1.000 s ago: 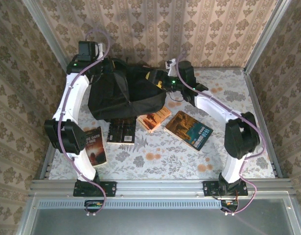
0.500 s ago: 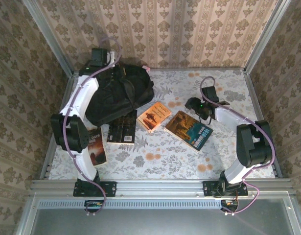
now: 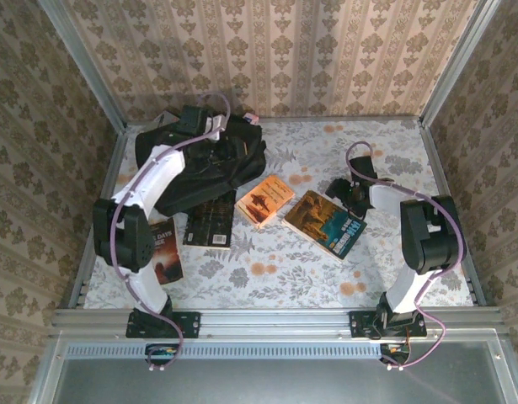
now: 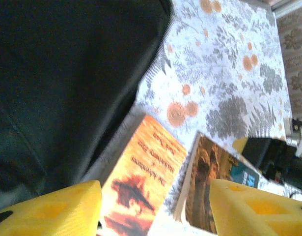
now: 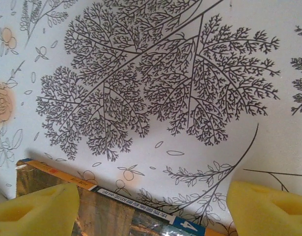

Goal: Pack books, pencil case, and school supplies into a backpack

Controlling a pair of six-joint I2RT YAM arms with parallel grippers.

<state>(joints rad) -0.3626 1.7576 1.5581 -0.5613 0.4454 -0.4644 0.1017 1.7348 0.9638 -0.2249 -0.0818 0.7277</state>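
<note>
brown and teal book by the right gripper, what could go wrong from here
1. The right gripper is open over just one edge of the brown-and-teal book, which lies flat on the cloth. Closing there may slip off, or only shove the book along.
2. The backpack lies slumped and no opening shows from above, so a book carried over could meet closed fabric.
</note>
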